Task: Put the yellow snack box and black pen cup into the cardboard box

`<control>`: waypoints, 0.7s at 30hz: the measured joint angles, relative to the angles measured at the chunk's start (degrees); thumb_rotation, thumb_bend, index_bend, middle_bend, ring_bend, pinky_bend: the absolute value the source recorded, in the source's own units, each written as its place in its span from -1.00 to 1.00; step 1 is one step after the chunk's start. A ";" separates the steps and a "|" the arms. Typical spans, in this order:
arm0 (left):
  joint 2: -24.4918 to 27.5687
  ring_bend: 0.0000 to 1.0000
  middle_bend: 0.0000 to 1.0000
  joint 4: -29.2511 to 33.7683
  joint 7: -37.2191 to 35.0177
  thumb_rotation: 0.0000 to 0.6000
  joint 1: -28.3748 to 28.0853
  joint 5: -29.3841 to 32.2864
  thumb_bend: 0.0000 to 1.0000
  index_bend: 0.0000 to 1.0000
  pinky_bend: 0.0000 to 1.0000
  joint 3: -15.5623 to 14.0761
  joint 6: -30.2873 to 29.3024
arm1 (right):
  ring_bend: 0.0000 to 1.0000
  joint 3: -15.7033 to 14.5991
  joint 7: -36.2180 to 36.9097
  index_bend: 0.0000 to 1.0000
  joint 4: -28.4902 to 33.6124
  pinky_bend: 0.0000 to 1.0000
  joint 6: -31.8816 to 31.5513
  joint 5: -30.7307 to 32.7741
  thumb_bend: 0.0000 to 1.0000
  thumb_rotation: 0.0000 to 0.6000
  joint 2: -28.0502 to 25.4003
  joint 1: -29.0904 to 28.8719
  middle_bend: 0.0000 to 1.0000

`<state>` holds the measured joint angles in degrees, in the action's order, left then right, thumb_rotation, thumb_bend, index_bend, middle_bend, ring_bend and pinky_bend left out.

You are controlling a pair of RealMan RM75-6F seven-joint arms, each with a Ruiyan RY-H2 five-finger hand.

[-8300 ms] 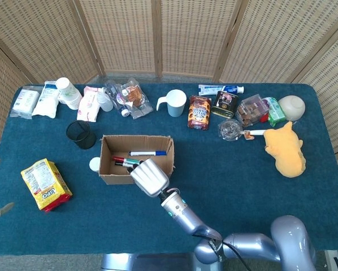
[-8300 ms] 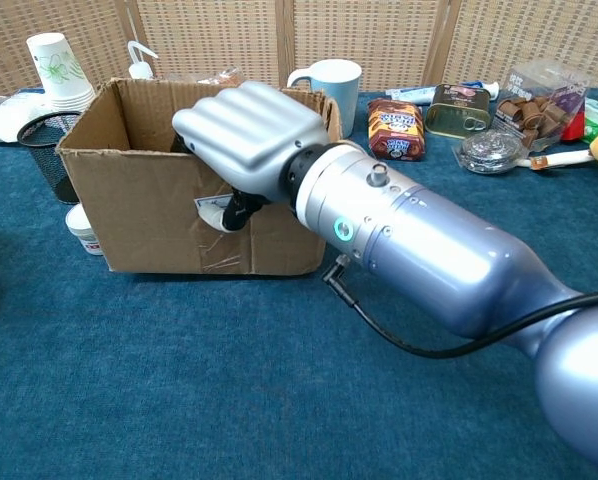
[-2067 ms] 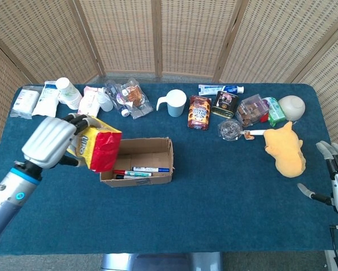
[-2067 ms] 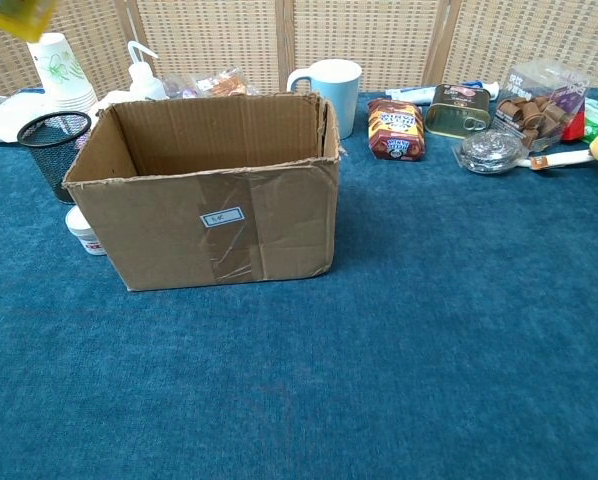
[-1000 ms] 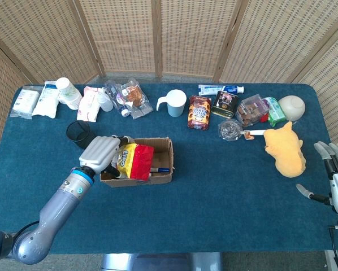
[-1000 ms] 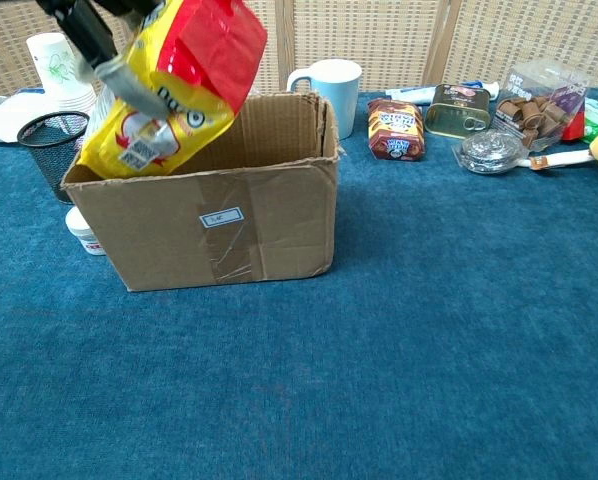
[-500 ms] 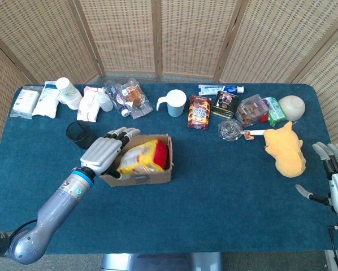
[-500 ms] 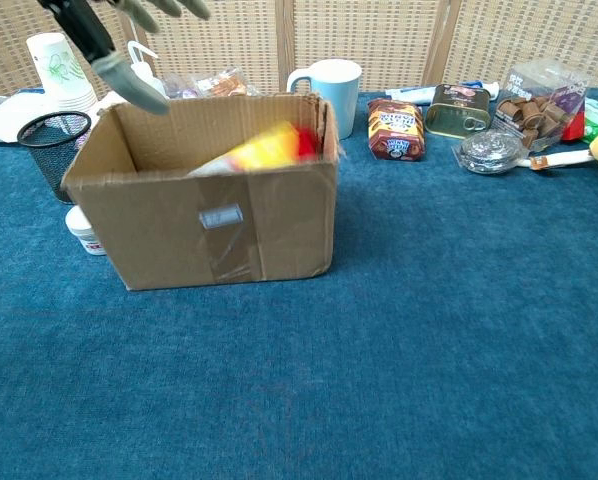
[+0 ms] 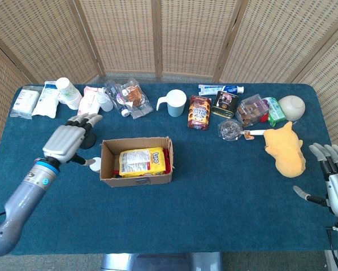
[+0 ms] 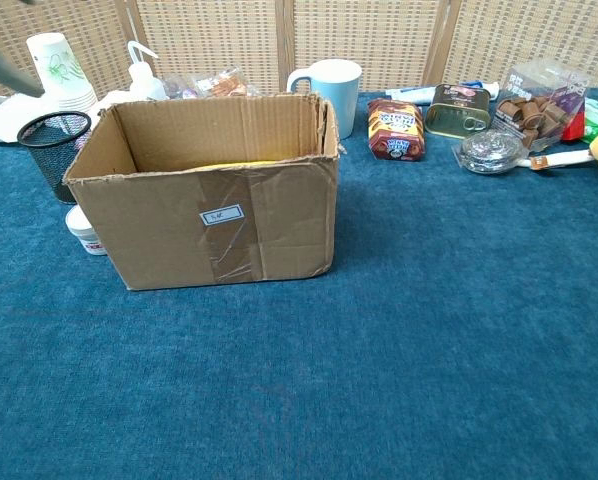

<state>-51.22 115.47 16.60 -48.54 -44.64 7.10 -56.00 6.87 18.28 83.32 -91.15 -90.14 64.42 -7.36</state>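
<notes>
Blue-clothed table (image 9: pixel 214 192) before wicker screens. Cardboard box (image 9: pixel 136 176) stands just right of left hand's fingers (image 9: pixel 81 121); pen cup (image 10: pixel 49 150) partly under those fingers; small white jar (image 9: pixel 94 164) between hand and box. Back row: paper cups (image 9: pixel 69 93), mug (image 9: pixel 174 103), cookie pack (image 9: pixel 199 112), tin (image 9: pixel 224 104), toothpaste (image 9: pixel 220 89). Yellow plush (image 9: pixel 285 150) near right hand's fingers (image 9: pixel 326 153).

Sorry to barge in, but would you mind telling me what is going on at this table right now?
A two-armed robot is packing a cardboard box. The yellow snack box already lies flat inside it. The left hand, fingers spread and holding nothing, hovers over the black pen cup, which stands on the table just left of the box and is not yet packed. The right hand sits open at the table's right edge, away from everything.
</notes>
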 measured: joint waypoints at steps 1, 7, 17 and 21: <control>0.02 -1.00 -1.00 -1.20 -0.74 1.00 0.42 -0.26 -0.92 -1.00 -0.81 -0.17 0.54 | -1.00 -0.04 0.01 -0.82 0.10 -0.90 -0.01 -0.08 -1.00 1.00 0.00 0.00 -1.00; -0.97 -1.00 -1.00 -8.54 -4.96 1.00 2.67 -3.20 -0.92 -1.00 -0.81 -1.22 4.40 | -1.00 -0.14 -0.20 -0.82 0.34 -0.91 -0.10 -0.13 -1.00 1.00 -0.04 0.07 -1.00; -4.77 -1.00 -1.00 -15.40 -5.47 1.00 4.34 -5.32 -0.92 -1.00 -0.82 -2.59 6.48 | -1.00 -0.45 -0.03 -0.82 0.25 -0.90 0.21 -0.44 -1.00 1.00 0.00 -0.02 -1.00; -6.01 -1.00 -1.00 -17.08 -3.77 1.00 3.31 -2.70 -0.92 -1.00 -0.82 -1.94 7.31 | -1.00 -0.48 -0.13 -0.82 0.38 -0.91 0.19 -0.52 -1.00 1.00 0.04 -0.06 -1.00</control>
<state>-57.23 98.39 12.83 -45.23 -47.34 5.16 -48.69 6.39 18.15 83.70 -90.95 -90.66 64.46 -7.42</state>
